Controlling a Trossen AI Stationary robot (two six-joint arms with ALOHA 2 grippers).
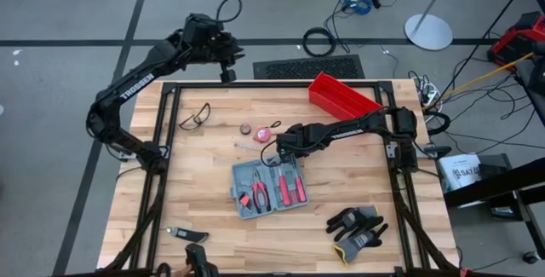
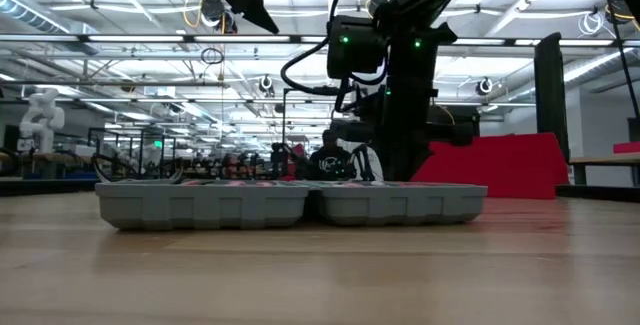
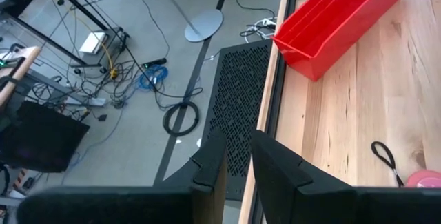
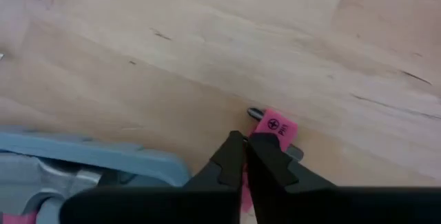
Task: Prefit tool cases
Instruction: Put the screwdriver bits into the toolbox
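Right gripper (image 4: 246, 156) pinching pink bit holder just beside far rim of open tool case (image 1: 268, 189), lying mid-table, long axis crosswise. Left gripper (image 3: 238, 156), fingers slightly apart, waiting beyond table's far edge.

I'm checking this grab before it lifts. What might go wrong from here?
1. The right gripper is shut on only the end of a pink bit holder, so the holder may pivot or slip when lifted.
2. It works right beside the open tool case, whose rim it might nudge.
3. The case already holds red-handled tools, so seating the holder looks tight.
The left gripper waits off the table's far edge.
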